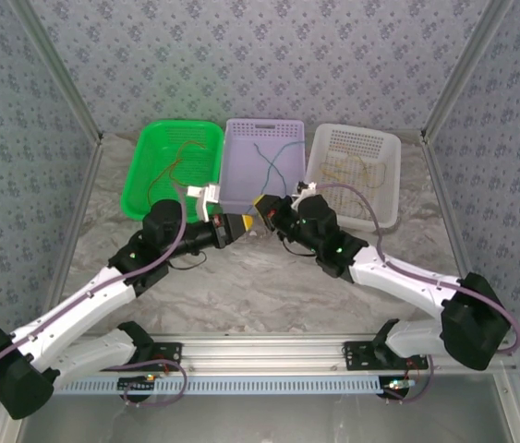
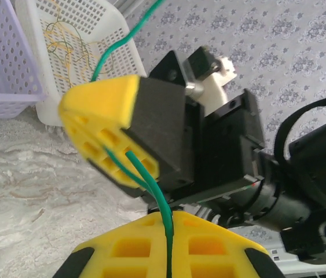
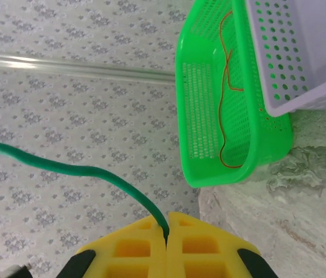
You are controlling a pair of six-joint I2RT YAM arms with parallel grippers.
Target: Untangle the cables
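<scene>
While green basket [image 3: 209, 116] holds orange wire [image 3: 227, 87], white basket [image 2: 32, 23] holds yellow [image 2: 64, 35].

Green basket [image 1: 138, 189], lavender basket [image 1: 264, 127] and white basket [image 1: 352, 138] sit side by side — on a marbled table [image 1: 260, 286].

The bare tabletop [image 1: 260, 291] in the near middle and toward either side lies open, but its far edge is walled off by a green basket [image 1: 136, 180], a purple basket [image 1: 241, 196] and a white basket [image 1: 391, 185] standing side by side. Just before the purple basket the left claw [image 2: 168, 231] and right claw [image 3: 166, 231] meet tip to tip, a green cable [image 3: 93, 174] pinched in both and barring that gap.
</scene>
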